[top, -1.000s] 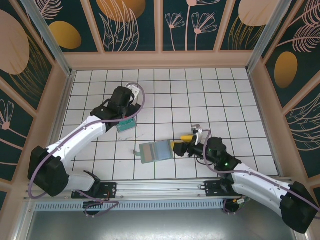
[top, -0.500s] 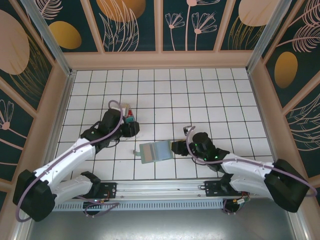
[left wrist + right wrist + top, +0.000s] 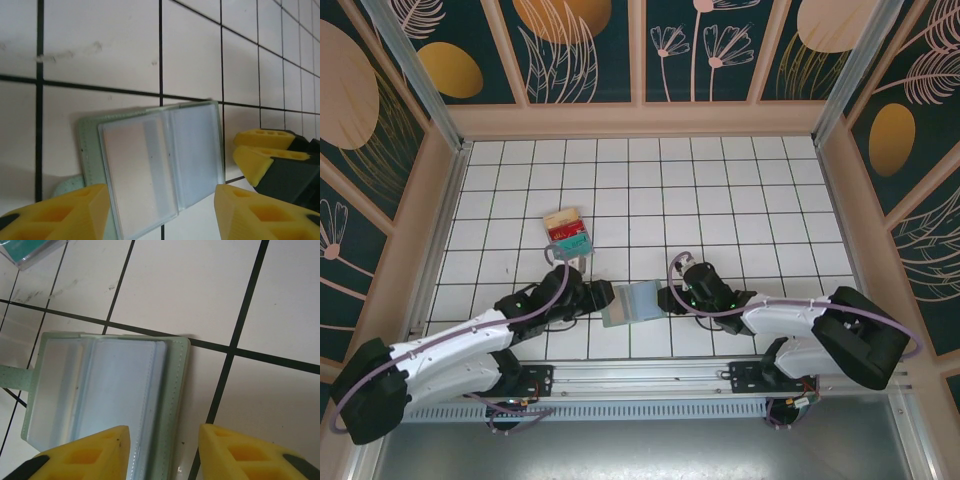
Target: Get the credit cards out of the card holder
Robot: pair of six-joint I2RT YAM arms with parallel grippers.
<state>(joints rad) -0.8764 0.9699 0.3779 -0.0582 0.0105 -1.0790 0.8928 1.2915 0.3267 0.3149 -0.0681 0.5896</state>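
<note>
The grey-green card holder lies open and flat on the tiles at the front middle. A pale orange credit card shows behind the clear sleeve of its left leaf. My left gripper is low at the holder's left edge, open, its fingers straddling the near corner of the holder. My right gripper is low at the holder's right edge, also open. One of its fingers is over the holder's sleeve and the other is over bare tile.
A stack of tan, red and teal cards lies behind and left of the holder, and its teal corner shows in the right wrist view. The holder's strap tab sticks out on its left. Wooden walls ring the tiled table.
Both arms dropped and closed in on the holder. The left one came forward from the card stack, which is now uncovered. Both pairs of jaws narrowed.
</note>
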